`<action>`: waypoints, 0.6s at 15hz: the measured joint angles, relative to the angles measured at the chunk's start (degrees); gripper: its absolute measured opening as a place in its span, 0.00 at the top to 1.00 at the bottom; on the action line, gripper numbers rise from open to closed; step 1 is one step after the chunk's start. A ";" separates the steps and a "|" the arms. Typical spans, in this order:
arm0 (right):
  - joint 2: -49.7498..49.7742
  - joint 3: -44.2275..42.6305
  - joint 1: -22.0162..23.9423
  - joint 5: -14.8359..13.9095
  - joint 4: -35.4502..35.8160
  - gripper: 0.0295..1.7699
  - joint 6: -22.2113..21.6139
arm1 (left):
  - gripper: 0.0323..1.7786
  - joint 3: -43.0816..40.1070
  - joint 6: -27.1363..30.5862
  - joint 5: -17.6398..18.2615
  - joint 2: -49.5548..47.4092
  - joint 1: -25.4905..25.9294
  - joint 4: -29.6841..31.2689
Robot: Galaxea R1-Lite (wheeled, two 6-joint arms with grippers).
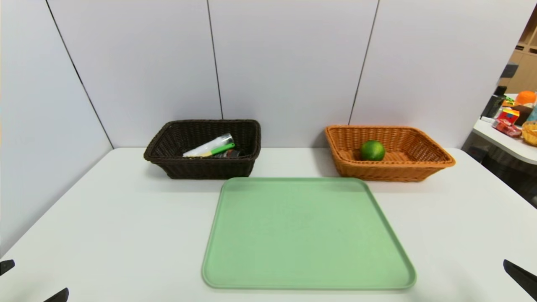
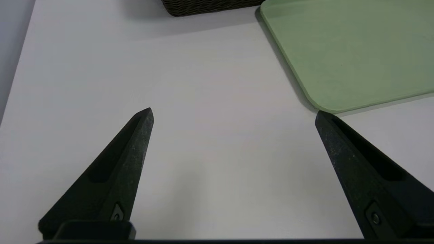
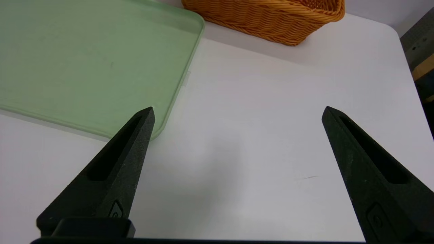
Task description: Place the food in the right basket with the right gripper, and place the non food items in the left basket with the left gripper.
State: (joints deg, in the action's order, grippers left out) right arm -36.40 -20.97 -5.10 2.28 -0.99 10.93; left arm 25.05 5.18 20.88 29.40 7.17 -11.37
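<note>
with the left gripper (image 2: 234, 111), hangs over the near left part of the white table (image 1: 126, 218), jaws spread wide and holding nothing. with the right gripper (image 3: 239, 108), hangs the same way over the near right part, jaws also wide apart, nothing between them. just beyond and between, lies flat: the green tray (image 1: 308, 233).

looks like the end of the sorting, with both kinds of goods already in baskets. calls, by judgement, for no further grasp: only for keeping both arms back, clear of the rims. would risk tipping or nudging a basket by reaching in again.

past the tray's far left corner, stands upright: the dark brown wicker basket (image 1: 209, 170). holds non-food things, heaped and leaning: a whitish, partly clear cylinder (image 1: 205, 148), slanting up to the right; in front of it, a slim green and yellowish item (image 1: 222, 149), slanting likewise; beside that, something small, dark and reddish (image 1: 233, 154), too hidden to name.

past the far right corner, stands upright: the orange-brown wicker basket (image 1: 390, 172). holds a round green fruit (image 1: 372, 150), probably a lime, glossy and whole, towards the basket's left side. would likely roll if bumped.
</note>
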 joint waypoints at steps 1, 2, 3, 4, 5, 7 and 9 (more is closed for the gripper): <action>0.71 0.46 0.04 0.04 0.00 0.04 0.04 | 0.05 -0.52 0.00 0.20 -0.69 -0.01 -0.04; 1.38 0.91 0.09 0.26 -0.05 0.04 0.00 | 0.05 -1.02 0.00 0.33 -1.38 -0.17 -0.04; 2.08 1.45 0.09 0.78 -0.11 0.04 -0.11 | 0.05 -1.44 -0.15 0.67 -1.96 -0.61 -0.06; 2.67 1.84 0.11 1.19 -0.20 0.04 -0.17 | 0.05 -1.73 -0.80 1.24 -2.45 -1.11 -0.09; 3.19 2.32 0.11 1.29 -0.17 0.04 -0.09 | 0.05 -2.04 -1.44 1.44 -2.84 -1.69 -0.15; 3.80 2.78 0.15 1.40 -0.02 0.04 0.02 | 0.05 -2.71 -1.79 1.52 -3.55 -2.46 -0.12; 4.44 3.19 0.17 1.60 0.02 0.04 0.09 | 0.05 -3.39 -1.85 1.57 -4.33 -2.93 -0.09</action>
State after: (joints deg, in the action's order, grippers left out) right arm -31.96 -17.77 -4.92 3.88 -0.96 11.02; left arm 21.66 3.33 22.46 25.08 4.24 -11.46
